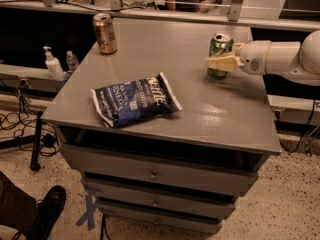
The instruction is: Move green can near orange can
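Two hazards; the gripper (218,63) sits against the green can (220,44) at the tabletop's (210,116) far right, its hold I cannot tell; a loose grasp could tip it, or a low sweep toward the orange can (105,33) could clip the blue chip bag (135,100).

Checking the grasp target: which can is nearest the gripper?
The green can, right at the gripper; the orange can stands far off at the back corner.

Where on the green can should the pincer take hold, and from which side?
Around the mid-body of the green can, coming in level from the picture's right. It stands upright, so its straight round wall suits a side grip, and the pincer sits close by its lower body on that side.
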Available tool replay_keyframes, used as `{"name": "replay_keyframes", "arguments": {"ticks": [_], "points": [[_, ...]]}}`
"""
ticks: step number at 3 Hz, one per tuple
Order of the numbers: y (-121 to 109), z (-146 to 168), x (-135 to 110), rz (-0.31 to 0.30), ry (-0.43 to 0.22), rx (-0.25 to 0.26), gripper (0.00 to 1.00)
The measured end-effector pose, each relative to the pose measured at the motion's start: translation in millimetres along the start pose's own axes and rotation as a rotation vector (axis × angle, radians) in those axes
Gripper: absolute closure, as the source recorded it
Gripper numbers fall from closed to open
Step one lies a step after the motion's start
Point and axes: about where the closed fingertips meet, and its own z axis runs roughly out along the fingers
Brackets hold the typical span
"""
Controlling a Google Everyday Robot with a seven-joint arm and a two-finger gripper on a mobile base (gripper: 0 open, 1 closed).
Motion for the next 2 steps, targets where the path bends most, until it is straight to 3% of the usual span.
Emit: {"name": "replay_keyframes", "arguments": {"ticks": [1,2], "points": [[6.4,14.8,-19.2,-0.011,-0.038,-0.021,0.87],[16.0,31.0,-54.6,-0.006,-0.089,-0.021,1.00]]}}
